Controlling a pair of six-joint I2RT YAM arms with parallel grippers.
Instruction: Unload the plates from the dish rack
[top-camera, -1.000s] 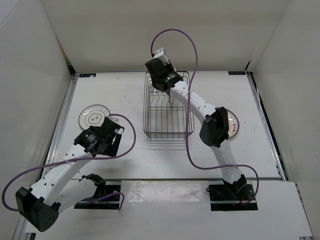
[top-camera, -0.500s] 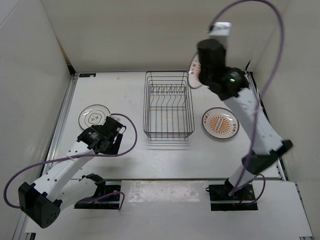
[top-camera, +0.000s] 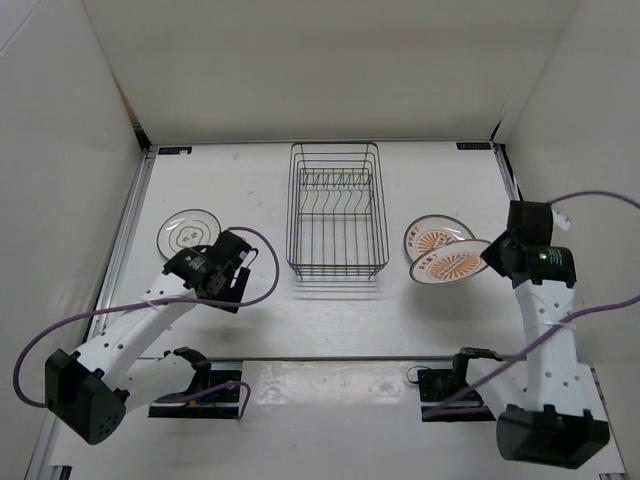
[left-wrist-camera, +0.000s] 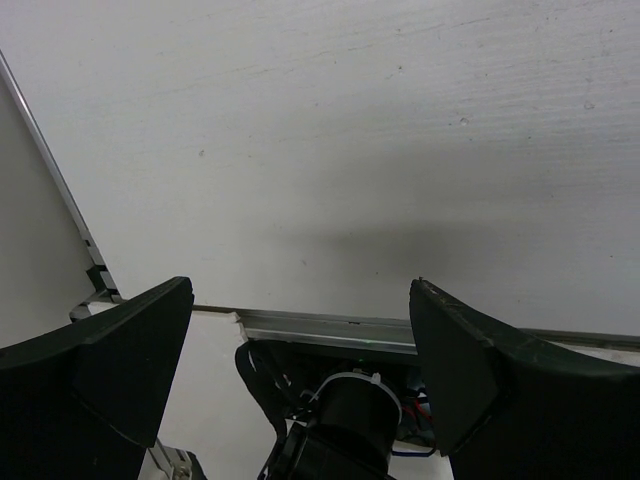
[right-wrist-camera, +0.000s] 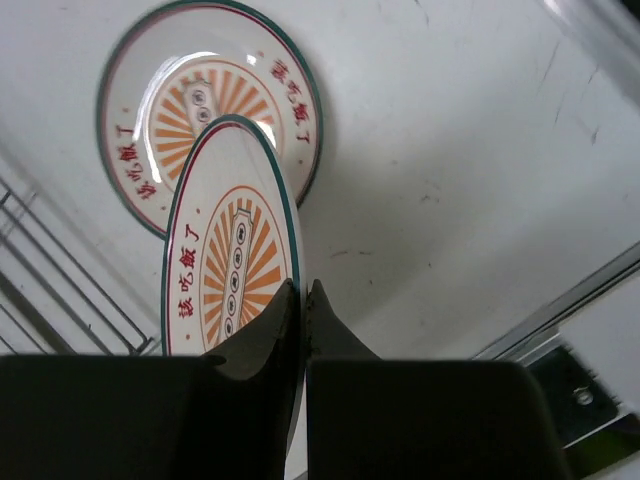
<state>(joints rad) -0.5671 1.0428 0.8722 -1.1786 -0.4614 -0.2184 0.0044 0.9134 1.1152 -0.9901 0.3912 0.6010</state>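
My right fingers (right-wrist-camera: 262, 345) are clamped on the rim of a small white plate with an orange sunburst centre (top-camera: 450, 266). It's tilted over its flat-lying twin plate (top-camera: 430, 230) on the white bench (top-camera: 330, 310), 3 o'clock from the dark wire dish rack (top-camera: 338, 230). The grey-ringed white plate (top-camera: 187, 232) lies at the rack's 9 o'clock. My left fingers (left-wrist-camera: 110, 350) are spread wide, holding nothing.

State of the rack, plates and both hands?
dish rack: empty.
grey-ringed plate: flat on table.
orange plate: flat on table.
second orange plate: tilted, gripped at rim.
left hand: open, empty.
right hand: shut on second orange plate.
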